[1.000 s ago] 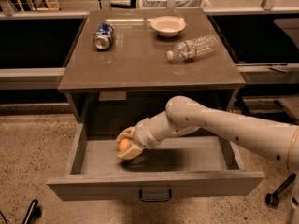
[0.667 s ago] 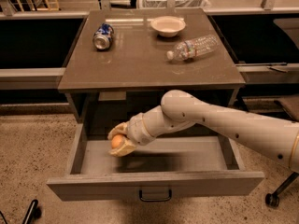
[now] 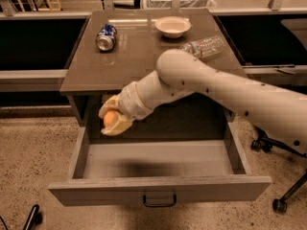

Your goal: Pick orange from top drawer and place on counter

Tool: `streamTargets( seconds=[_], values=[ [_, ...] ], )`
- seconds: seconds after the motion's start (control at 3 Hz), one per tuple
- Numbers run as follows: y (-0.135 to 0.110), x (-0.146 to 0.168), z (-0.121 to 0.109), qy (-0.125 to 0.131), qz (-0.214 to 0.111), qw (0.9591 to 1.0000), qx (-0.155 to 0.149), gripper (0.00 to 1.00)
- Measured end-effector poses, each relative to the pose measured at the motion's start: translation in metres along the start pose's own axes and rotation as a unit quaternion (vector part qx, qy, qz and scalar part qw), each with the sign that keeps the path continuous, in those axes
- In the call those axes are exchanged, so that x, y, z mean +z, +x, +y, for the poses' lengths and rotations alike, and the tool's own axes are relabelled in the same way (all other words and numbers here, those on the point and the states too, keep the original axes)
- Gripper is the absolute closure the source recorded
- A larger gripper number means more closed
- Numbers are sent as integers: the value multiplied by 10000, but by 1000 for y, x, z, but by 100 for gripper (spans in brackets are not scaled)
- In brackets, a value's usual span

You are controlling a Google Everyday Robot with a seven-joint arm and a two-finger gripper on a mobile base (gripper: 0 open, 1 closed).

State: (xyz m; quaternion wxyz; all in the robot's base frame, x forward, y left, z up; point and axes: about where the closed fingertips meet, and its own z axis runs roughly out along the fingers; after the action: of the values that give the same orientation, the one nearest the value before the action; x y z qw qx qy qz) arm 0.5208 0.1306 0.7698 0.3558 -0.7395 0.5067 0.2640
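The cream two-finger gripper (image 3: 112, 120) hangs over the far-left corner of the wide grey top drawer (image 3: 158, 188), just below the near edge of the glossy grey-brown counter (image 3: 139, 56). Its jaws are clamped around the small oval orange (image 3: 109, 119). The fruit shows between them, well clear of the drawer floor.

The drawer stands pulled out toward the near side, with its dark metal pull handle (image 3: 159, 201) in the middle of the front panel. The long pale arm (image 3: 216, 87) reaches in from the right, crossing above the drawer opening.

Up on the counter, a blue soda can (image 3: 106, 37) lies on its side at the far left. A white bowl (image 3: 172, 26) sits at the far middle. A clear plastic bottle (image 3: 204, 46) lies at the right, partly behind the arm.

By my reading the pick is done and the carry is in hand, with the orange out of the drawer but not yet above the counter.

The next move calls for more height, enough to clear that near edge without clipping it. After that comes a short push toward the far side, over the open patch near the can. Then a low, gentle release is needed, because a round fruit set down carelessly could roll.
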Motion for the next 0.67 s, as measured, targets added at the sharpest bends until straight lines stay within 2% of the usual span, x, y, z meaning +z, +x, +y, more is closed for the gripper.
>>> streamTargets(
  seconds=[0.33, 0.67],
  values=[
    [-30, -41, -40, 214, 35, 9998, -17, 100],
    [-20, -70, -72, 614, -132, 9969, 475, 100]
  ],
)
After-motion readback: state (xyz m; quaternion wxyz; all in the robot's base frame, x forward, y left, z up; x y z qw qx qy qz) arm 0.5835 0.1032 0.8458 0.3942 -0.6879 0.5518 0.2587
